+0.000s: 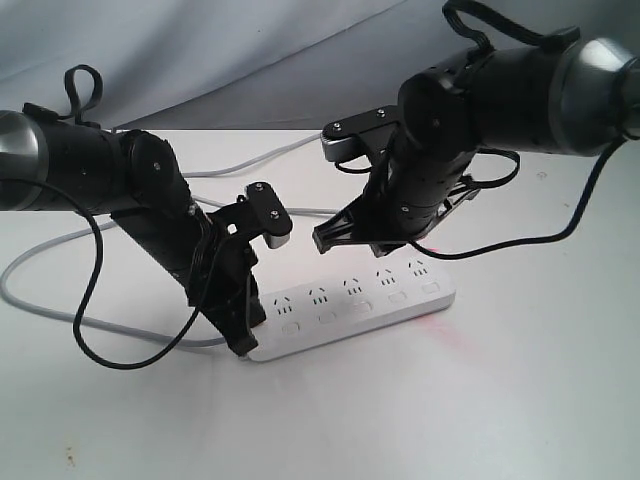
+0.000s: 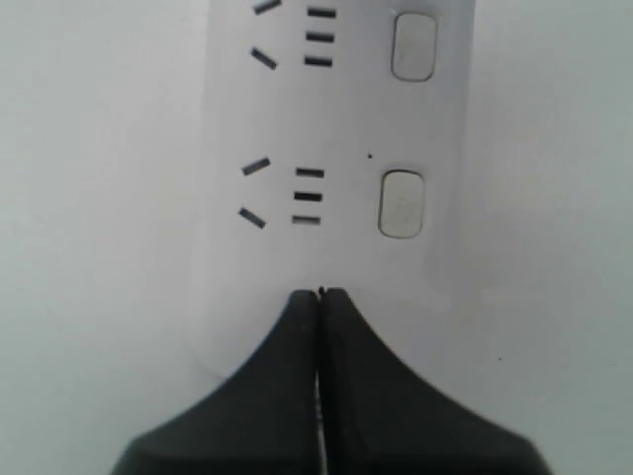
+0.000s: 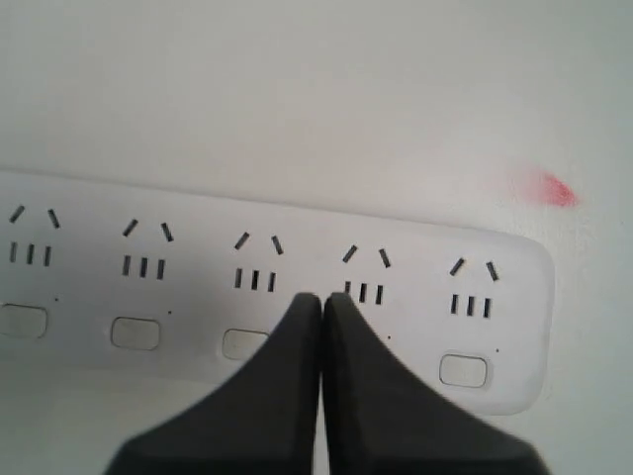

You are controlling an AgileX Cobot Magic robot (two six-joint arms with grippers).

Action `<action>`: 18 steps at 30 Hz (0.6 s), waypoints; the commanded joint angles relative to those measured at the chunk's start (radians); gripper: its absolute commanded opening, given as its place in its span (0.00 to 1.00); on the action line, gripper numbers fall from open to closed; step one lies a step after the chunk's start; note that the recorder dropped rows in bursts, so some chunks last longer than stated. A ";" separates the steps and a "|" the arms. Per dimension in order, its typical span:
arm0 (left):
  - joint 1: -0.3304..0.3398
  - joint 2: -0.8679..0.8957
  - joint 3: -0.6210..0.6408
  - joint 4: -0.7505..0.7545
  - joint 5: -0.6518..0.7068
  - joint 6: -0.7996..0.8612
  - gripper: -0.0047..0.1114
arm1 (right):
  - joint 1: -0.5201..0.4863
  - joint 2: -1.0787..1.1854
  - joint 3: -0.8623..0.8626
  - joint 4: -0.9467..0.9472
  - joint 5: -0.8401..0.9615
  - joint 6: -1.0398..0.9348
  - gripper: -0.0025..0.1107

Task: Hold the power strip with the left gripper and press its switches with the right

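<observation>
I see the power strip point(image 1: 370, 300) lying flat on the white table point(image 1: 500, 400), its grey cord point(image 1: 30, 300) trailing off to the left. My left gripper point(image 2: 318, 292) has its fingers pressed together with nothing between them, the tip down on the strip's left end just past the last outlet. My right gripper point(image 3: 321, 297) is likewise closed and empty. It hangs over the row of switches point(image 3: 135, 332) and covers the fourth one; it does not touch the strip. A red mark point(image 3: 556, 190) shows on the table near the strip's right end.
</observation>
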 commanded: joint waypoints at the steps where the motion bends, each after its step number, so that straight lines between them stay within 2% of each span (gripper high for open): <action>1: -0.003 0.002 0.001 -0.020 -0.002 -0.023 0.04 | -0.004 -0.014 -0.002 -0.011 0.001 0.006 0.02; 8: 0.034 -0.085 0.001 -0.173 -0.057 -0.023 0.04 | -0.004 -0.138 0.051 -0.059 -0.031 0.035 0.02; 14: 0.127 -0.227 0.020 -0.273 -0.107 -0.020 0.04 | -0.004 -0.292 0.151 -0.206 -0.058 0.150 0.02; 18: 0.183 -0.359 0.090 -0.303 -0.198 -0.020 0.04 | -0.004 -0.395 0.205 -0.273 -0.060 0.210 0.02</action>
